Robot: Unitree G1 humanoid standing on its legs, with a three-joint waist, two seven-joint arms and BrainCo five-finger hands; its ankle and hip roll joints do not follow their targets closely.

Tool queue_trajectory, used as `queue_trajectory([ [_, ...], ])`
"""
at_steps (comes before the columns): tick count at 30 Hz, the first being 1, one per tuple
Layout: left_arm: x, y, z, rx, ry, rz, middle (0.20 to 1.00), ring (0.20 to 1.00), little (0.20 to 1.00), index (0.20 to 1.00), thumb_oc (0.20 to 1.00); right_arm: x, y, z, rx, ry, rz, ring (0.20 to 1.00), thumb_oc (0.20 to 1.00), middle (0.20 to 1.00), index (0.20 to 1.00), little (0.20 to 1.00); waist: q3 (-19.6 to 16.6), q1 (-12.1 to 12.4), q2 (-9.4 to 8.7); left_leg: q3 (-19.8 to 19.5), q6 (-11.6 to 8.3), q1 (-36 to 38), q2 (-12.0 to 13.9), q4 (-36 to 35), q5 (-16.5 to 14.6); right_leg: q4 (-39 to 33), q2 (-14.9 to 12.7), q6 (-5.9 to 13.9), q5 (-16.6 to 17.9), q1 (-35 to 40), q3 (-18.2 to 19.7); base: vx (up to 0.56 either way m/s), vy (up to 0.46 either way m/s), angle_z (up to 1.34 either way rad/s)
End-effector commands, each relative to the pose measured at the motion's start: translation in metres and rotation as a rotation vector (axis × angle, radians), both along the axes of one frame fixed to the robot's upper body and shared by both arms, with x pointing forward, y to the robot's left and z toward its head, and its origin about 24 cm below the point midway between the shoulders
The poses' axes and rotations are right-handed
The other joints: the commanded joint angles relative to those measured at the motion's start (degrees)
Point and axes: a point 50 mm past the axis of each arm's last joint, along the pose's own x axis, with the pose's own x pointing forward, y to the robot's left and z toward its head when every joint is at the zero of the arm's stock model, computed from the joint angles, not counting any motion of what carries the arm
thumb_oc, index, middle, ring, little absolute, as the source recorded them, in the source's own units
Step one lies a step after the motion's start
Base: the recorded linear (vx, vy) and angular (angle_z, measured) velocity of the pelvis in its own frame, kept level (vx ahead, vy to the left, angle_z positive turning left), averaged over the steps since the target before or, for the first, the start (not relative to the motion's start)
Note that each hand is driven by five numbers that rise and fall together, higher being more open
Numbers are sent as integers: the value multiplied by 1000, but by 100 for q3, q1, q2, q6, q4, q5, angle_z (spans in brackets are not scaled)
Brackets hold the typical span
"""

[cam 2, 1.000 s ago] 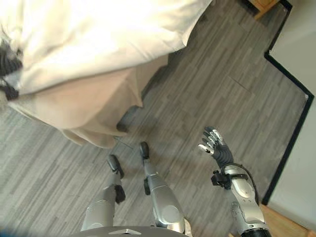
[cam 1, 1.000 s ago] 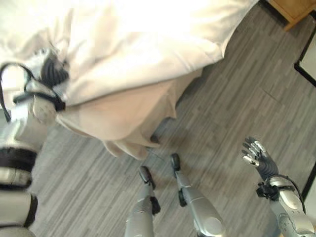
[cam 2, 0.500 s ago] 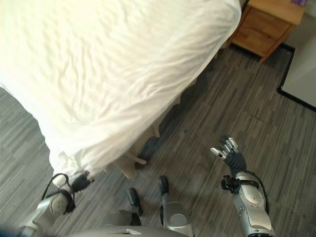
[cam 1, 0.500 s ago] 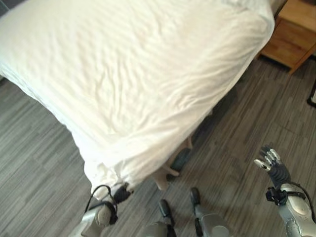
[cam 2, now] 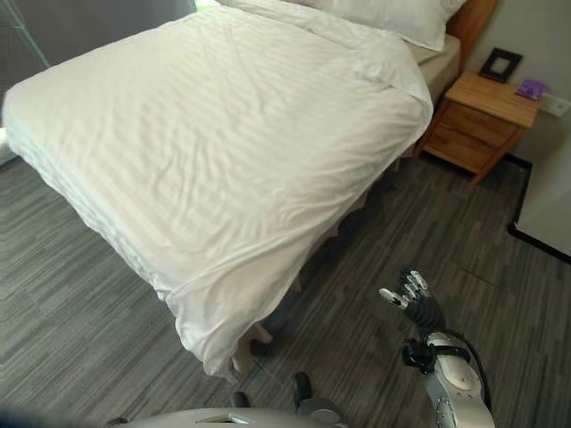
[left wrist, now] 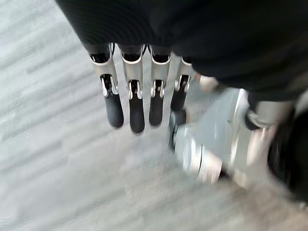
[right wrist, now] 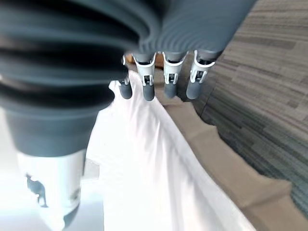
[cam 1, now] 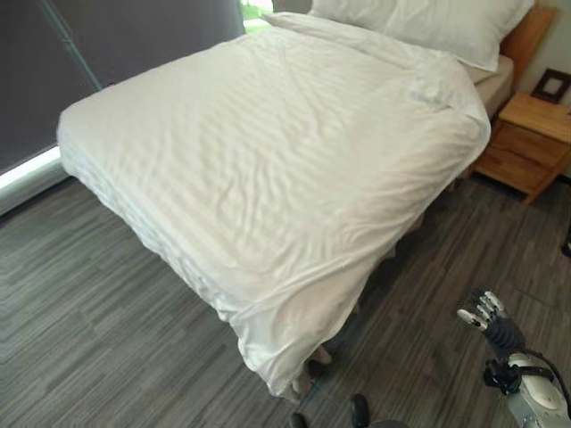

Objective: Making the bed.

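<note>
White striped duvet now lies spread over the whole bed, where a second ago you saw only its near corner bunched up with the left hand buried in the folds and beige cloth hanging below; the head camera has also swung up since then, so much of that difference is the view and not the cloth. You can read the cover as released and the spreading step as largely done, with smoothing left. Note the near corner, which droops toward the floor, and the turned-back flap by the pillows at the headboard end. Your left hand hangs over bare floor with fingers straight and nothing in them. Your right hand is raised beside the bed's right edge, fingers loosely extended and empty; its wrist view looks along the duvet's hanging side and the beige skirt beneath. For moving, you have grey plank floor open along the foot and left side; on the right, the wooden nightstand closes off the aisle near the headboard.
</note>
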Motion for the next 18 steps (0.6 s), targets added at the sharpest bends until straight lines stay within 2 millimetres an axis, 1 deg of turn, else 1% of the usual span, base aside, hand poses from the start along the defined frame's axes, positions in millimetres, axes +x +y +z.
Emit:
queue_trajectory([
  [1,53,39,38,-80,-227,248,1000,1000,1000,1000,1000,12,-17,25,-36,-118,-63,1000,1000,1000,1000,1000,74,61,155,-385,105,169,-116,75,-93,109,-41,108,-229,364,-306,7,24,9],
  [3,79,59,84,-250,-427,392,1000,1000,1000,1000,1000,12,-21,25,-39,-113,-68,1000,1000,1000,1000,1000,62,102,179,-437,116,183,-123,75,-86,109,-47,114,-230,394,-348,2,20,11],
  [4,78,60,85,-249,-426,395,1000,1000,1000,1000,1000,12,-20,25,-36,-112,-66,1000,1000,1000,1000,1000,56,93,165,-434,117,175,-124,75,-78,109,-48,111,-224,386,-346,-15,33,3],
  [5,98,67,137,-644,-605,604,1000,1000,1000,1000,1000,18,-12,31,-6,-159,-6,1000,1000,1000,1000,1000,72,147,165,-500,111,167,-142,75,-41,109,-66,141,-205,403,-409,0,0,0],
  [7,98,67,138,-643,-606,606,1000,1000,1000,1000,1000,18,-12,31,-4,-159,-4,1000,1000,1000,1000,1000,65,141,157,-499,111,156,-143,75,-35,109,-67,139,-201,393,-409,-8,12,-3],
  [8,105,66,149,-904,-690,778,1000,1000,1000,1000,1000,21,3,37,45,-206,111,1000,1000,1000,1000,1000,95,189,97,-548,105,136,-154,75,-5,109,-79,161,-203,386,-447,0,0,0],
  [9,108,63,152,-982,-736,829,1000,1000,1000,1000,1000,22,10,36,60,-204,167,1000,1000,1000,1000,1000,112,222,64,-570,109,132,-157,75,1,109,-87,165,-201,389,-470,-48,45,2],
  [10,111,62,159,-1027,-892,904,1000,1000,1000,1000,1000,23,25,33,110,-195,274,1000,1000,1000,1000,1000,170,319,-23,-624,122,111,-166,75,10,109,-103,167,-200,387,-528,-49,47,2],
  [11,113,62,163,-1016,-985,931,1000,1000,1000,1000,1000,25,35,33,146,-195,329,1000,1000,1000,1000,1000,215,367,-67,-651,128,83,-171,75,21,109,-108,161,-200,372,-553,-44,36,6],
  [12,113,62,163,-1016,-985,931,1000,1000,1000,1000,1000,25,35,33,146,-195,329,1000,1000,1000,1000,1000,207,368,-68,-650,128,73,-171,75,23,109,-108,160,-197,361,-552,-66,21,13],
  [13,118,56,158,-1060,-1043,1028,1000,1000,1000,1000,1000,31,52,33,185,-194,421,1000,1000,1000,1000,1000,293,437,-129,-680,131,32,-173,75,49,109,-112,154,-187,341,-584,-80,18,17],
  [14,122,49,155,-1094,-1064,1070,1000,1000,1000,1000,1000,35,65,35,180,-197,493,1000,1000,1000,1000,1000,358,483,-164,-707,136,-9,-175,75,65,109,-117,151,-182,321,-608,-80,19,16],
  [15,122,49,155,-1094,-1064,1070,1000,1000,1000,1000,1000,35,65,35,180,-197,493,1000,1000,1000,1000,1000,349,484,-165,-706,137,-21,-175,75,68,109,-117,150,-179,308,-607,-81,18,17],
  [16,126,43,151,-1117,-1080,1108,1000,1000,1000,1000,1000,39,80,37,173,-190,579,1000,1000,1000,1000,1000,428,556,-224,-741,140,-68,-177,75,90,109,-122,149,-173,280,-647,-112,32,21],
  [17,134,26,138,-1114,-1096,1199,1000,1000,1000,1000,1000,45,106,28,199,-156,645,1000,1000,1000,1000,1000,555,718,-304,-832,158,-129,-190,75,114,109,-132,142,-174,267,-747,-112,32,18],
  [18,134,26,138,-1114,-1096,1199,1000,1000,1000,1000,1000,45,106,28,199,-156,645,1000,1000,1000,1000,1000,547,716,-306,-832,159,-141,-190,75,117,109,-133,141,-172,255,-747,-103,37,23],
])
